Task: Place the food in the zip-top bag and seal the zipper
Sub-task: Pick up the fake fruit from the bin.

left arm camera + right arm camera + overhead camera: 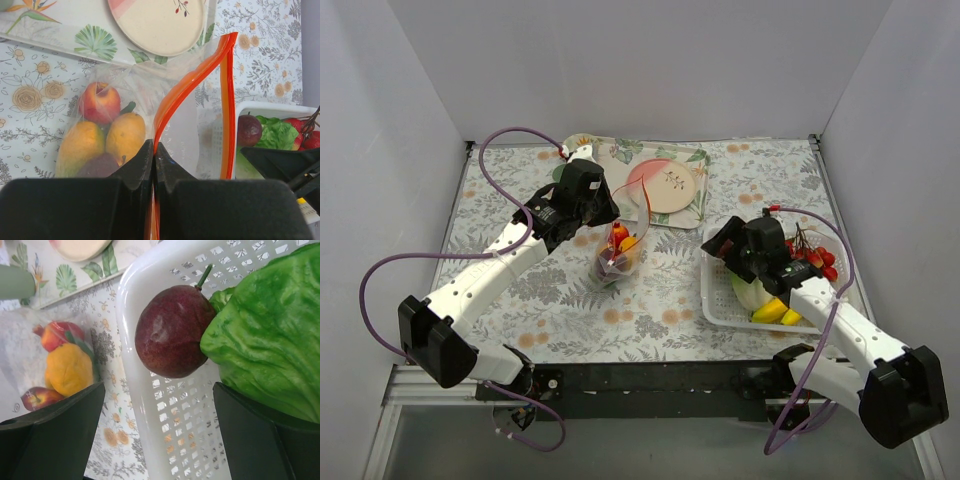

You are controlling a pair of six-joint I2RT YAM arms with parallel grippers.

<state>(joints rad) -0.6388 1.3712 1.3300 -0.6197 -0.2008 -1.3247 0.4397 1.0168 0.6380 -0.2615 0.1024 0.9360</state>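
Over on the left of the top view, the left gripper [603,212] sits at the bag's mouth. Its wrist camera shows the jaws pressed together, pinching the zipper [172,97] right where the red-orange strip meets the fingertips. From there the strip arcs up and over to the upper right of that view, with the two sides of the mouth apart.

Centre of the top view, the zip-top bag [618,255] stands on the floral table cover [500,200], and there's food in it. Through the clear plastic you can see a red apple [98,102], two yellow-orange fruits [80,145] below it and a dark one [100,165] at the bottom. Just behind the bag, a leaf-print tray [620,150] carries a cream plate [665,185].

Moving right, the right gripper [728,248] hangs over the far-left corner of the white basket [720,308]. Its fingers [50,435] are spread wide, holding nothing. A dark purple fruit [172,332] lies in the basket beyond and between them, resting against green lettuce [270,335]. Far right in the basket are red cherries [823,260], with yellow fruit [772,311] at the near edge.
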